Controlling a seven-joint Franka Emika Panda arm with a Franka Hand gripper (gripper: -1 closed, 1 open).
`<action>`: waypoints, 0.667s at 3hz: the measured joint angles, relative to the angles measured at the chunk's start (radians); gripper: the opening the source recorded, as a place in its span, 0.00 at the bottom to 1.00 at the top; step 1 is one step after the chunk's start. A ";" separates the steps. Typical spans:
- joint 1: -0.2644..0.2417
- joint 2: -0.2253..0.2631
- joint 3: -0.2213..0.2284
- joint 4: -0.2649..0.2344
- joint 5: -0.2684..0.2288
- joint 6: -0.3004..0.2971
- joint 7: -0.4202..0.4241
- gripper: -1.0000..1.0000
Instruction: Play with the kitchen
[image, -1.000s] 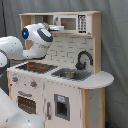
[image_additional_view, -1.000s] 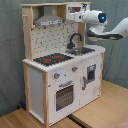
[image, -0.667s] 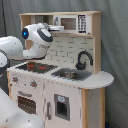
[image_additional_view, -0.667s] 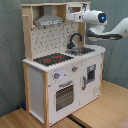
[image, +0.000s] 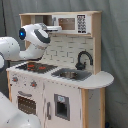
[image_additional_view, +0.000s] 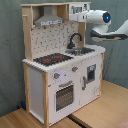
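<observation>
The toy kitchen (image: 62, 85) (image_additional_view: 62, 75) stands upright against a grey curtain; in the second exterior view it rests on a pale wooden desk (image_additional_view: 107, 107). Its body is white with pale-wood side panels and top shelf.

On the worktop, the black hob with red rings (image: 34, 66) (image_additional_view: 52, 59) lies toward the first exterior view's left, and the silver sink (image: 70, 75) (image_additional_view: 81, 50) sits beside it, with the curved black faucet (image: 84, 59) (image_additional_view: 75, 39) rising behind the basin. Below the hob are round knobs (image: 34, 84) (image_additional_view: 56, 76) and an oven door with a dark window (image: 25, 105) (image_additional_view: 64, 95). A cupboard door with a dark panel (image: 62, 106) (image_additional_view: 90, 73) sits under the sink. Behind the worktop runs a white tiled back wall (image: 62, 50); in the second exterior view it looks dotted (image_additional_view: 50, 37). A grey hood (image_additional_view: 48, 20) hangs above the hob, and a small microwave with a dark keypad (image: 72, 23) (image_additional_view: 80, 8) sits in the upper shelf.

No brand, label or writing can be read anywhere.

The white robot arm (image: 35, 37) (image_additional_view: 107, 25) reaches up to the top shelf, its wrist lit by a blue ring. The gripper (image: 54, 28) (image_additional_view: 75, 16) is at the microwave's level, close to the shelf; I cannot tell how far apart the fingers stand or whether they hold anything.
</observation>
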 joint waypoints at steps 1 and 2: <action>0.072 0.000 -0.054 -0.042 0.000 0.003 -0.009 0.00; 0.142 -0.001 -0.108 -0.086 0.000 0.022 -0.025 0.00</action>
